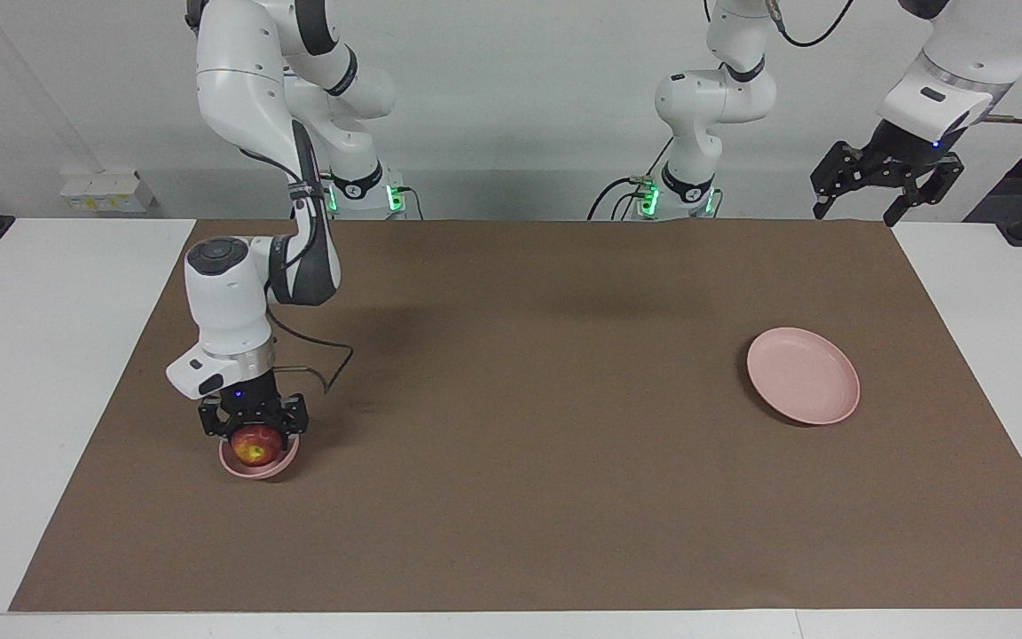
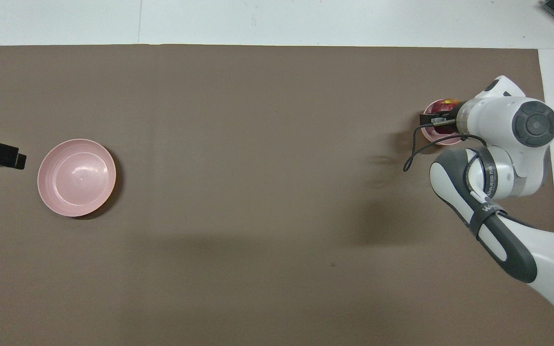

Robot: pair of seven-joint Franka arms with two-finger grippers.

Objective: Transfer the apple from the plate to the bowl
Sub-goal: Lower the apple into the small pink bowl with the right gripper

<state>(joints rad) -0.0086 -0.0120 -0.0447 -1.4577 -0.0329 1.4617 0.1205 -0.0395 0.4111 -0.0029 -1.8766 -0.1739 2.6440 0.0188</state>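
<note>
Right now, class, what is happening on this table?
The right end effector is shut on the apple and holds it in the mouth of the bowl, at the right arm's end of the table. The plate lies bare at the left arm's end. The left end effector waits open, raised.

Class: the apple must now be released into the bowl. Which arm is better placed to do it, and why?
The right arm. Its right gripper is shut on the apple directly over the bowl. The left gripper waits open, raised at the left arm's end of the table, holding nothing.
</note>
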